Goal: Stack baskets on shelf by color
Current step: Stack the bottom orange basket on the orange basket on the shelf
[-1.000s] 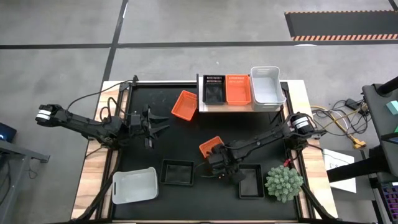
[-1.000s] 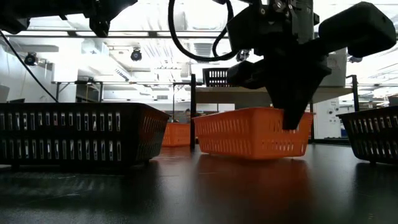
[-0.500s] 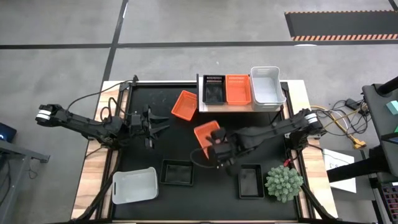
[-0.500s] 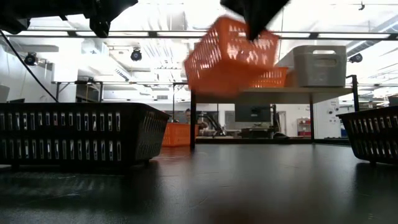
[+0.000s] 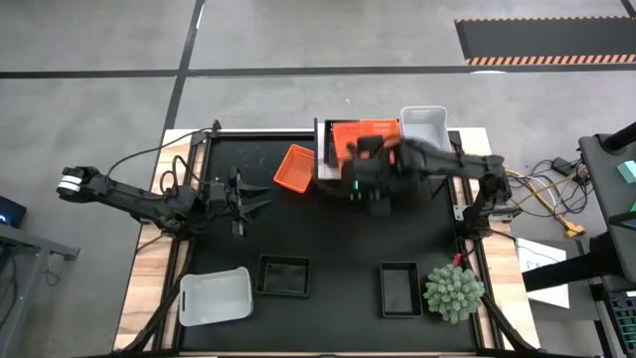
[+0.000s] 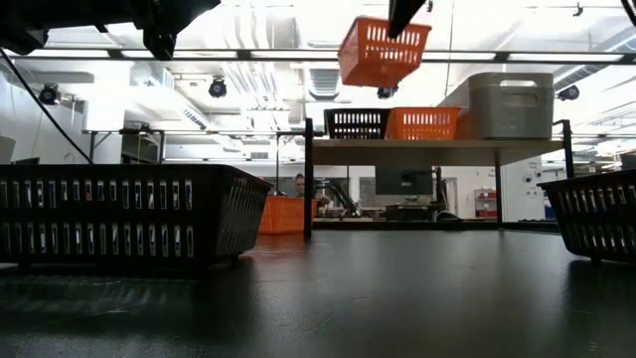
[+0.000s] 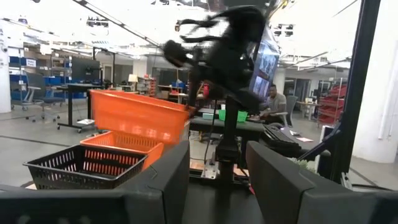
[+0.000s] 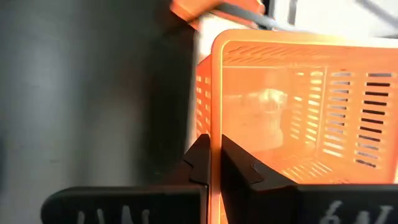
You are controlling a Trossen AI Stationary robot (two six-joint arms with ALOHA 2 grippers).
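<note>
The orange basket [image 6: 384,50] I carry hangs in the air above the shelf [image 6: 437,144], over the black basket [image 6: 357,123] and the orange one [image 6: 423,123] already standing there beside the white basket [image 6: 510,104]. My right jaws [image 8: 211,163] are clamped on its rim. Another orange basket [image 5: 294,168] lies tilted on the tabletop [image 5: 338,229] just beside the shelf. My left jaws [image 5: 254,199] rest spread apart, well away on that side.
</note>
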